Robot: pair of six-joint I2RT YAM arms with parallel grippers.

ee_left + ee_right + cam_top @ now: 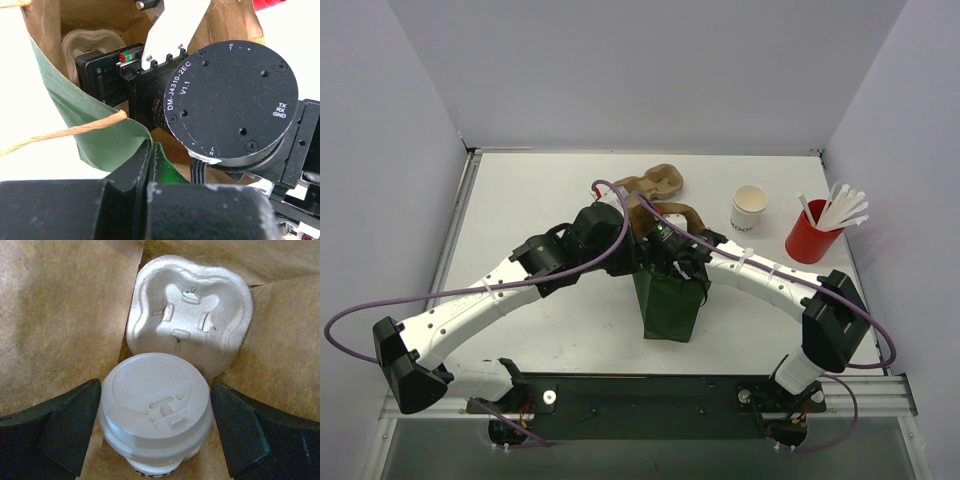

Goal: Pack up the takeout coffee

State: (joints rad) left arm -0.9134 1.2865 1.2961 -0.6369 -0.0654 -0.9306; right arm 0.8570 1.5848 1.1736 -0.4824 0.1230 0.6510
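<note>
**Coffee inside the bag: placing step, release under way**

Bench: both arms meet at the green paper bag, which stands upright mid-bench. An open white cup and a red cup of straws sit at 2 o'clock from the bag, well apart from it and not involved.

Left gripper: its fingers are pressed together on the bag's rim at the 9 o'clock side and appear to hold the mouth open.

Right gripper: it is down in the bag, pointing at the floor. A pulp carrier leans against the bag wall at 12 o'clock from the takeout coffee, lid on, just beside or touching it (can't separate them).

The right fingers flank the lid at 9 and 3 o'clock and are opening.

My read is that the cup is being set down. I cannot tell whether its base is on the bag floor (hidden under the lid).

The next move calls for confirming it is seated, then spreading the right fingers only a little more, since the paper walls are close. Then lift straight up without snagging the lid or carrier. The left should keep the rim pinched until the right is clear, or the bag may tip.
</note>
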